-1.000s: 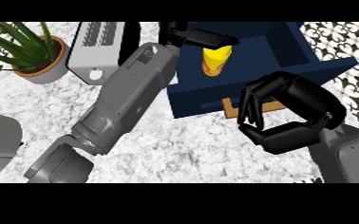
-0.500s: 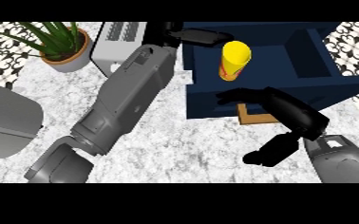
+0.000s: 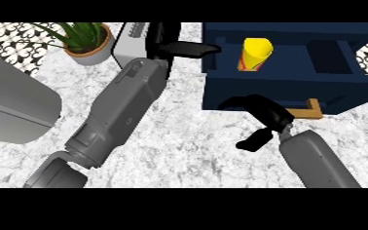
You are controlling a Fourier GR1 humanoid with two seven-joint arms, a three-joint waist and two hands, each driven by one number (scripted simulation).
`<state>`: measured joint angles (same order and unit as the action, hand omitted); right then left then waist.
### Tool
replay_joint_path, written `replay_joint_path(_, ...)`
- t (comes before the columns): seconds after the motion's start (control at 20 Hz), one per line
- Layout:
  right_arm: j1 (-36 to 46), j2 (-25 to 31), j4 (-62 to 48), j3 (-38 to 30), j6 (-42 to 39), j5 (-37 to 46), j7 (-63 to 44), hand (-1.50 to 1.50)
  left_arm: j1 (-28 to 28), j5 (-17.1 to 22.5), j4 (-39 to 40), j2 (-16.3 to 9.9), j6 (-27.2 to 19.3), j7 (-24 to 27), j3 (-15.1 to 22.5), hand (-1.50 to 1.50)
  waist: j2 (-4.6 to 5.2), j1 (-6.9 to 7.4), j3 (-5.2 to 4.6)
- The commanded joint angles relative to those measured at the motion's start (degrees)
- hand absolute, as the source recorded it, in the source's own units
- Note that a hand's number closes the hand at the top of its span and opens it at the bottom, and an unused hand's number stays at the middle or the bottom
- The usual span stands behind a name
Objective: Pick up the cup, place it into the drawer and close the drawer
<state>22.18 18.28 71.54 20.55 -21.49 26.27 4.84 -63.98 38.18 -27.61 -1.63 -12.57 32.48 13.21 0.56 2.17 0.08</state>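
A yellow cup [image 3: 255,54] stands upright inside the open dark-blue drawer [image 3: 287,90] at about one o'clock in the head view, its red-marked lower part showing above the drawer's front wall. The drawer reaches from the top of the view down to a front panel near the centre right, where a tan handle [image 3: 310,111] juts out at about three o'clock.

The left hand [image 3: 176,46], at twelve o'clock, is spread open with straight black fingers pointing right toward the drawer's left wall; it has hold of nothing, and the cup sits apart from it, beyond that wall. Its grey forearm runs diagonally down to seven o'clock across the white marbled surface [image 3: 194,141].

The right hand [image 3: 262,114], at about four o'clock, hangs just in front of the drawer's front panel, its fingers curled into an arch that encloses nothing, the thumb hanging below toward the surface. Whether the fingertips touch the panel cannot be told. The handle lies just to the hand's right.

A potted plant [image 3: 82,41] stands at eleven o'clock, beside a grey toaster [image 3: 133,44] partly hidden behind the left hand. A large grey object [image 3: 22,107] fills the nine o'clock edge.
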Motion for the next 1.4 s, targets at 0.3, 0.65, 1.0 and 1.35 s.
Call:
replay_joint_path(0.3,15.39,-0.94,-30.94,-8.10,8.85,2.55,16.03,1.50,9.79,0.19,-7.65,-5.03,5.78,-1.00,0.68,-1.50,0.40,4.39,0.16)
replay_joint_path(0.65,26.63,2.13,-41.88,-16.49,12.94,-0.14,19.08,1.50,11.66,0.99,-10.63,-7.33,7.82,-3.08,0.28,-1.50,1.43,6.03,0.24)
replay_joint_path(1.0,32.38,5.62,-44.13,-20.67,12.03,-3.01,16.01,1.50,14.85,0.65,-12.76,-8.70,10.51,-3.30,1.39,-1.50,1.89,8.37,0.16)
replay_joint_path(1.35,32.52,7.75,-42.53,-21.89,9.11,-5.25,15.82,1.50,15.19,1.18,-14.21,-9.90,12.36,-5.13,1.52,-1.50,2.06,9.63,0.14)
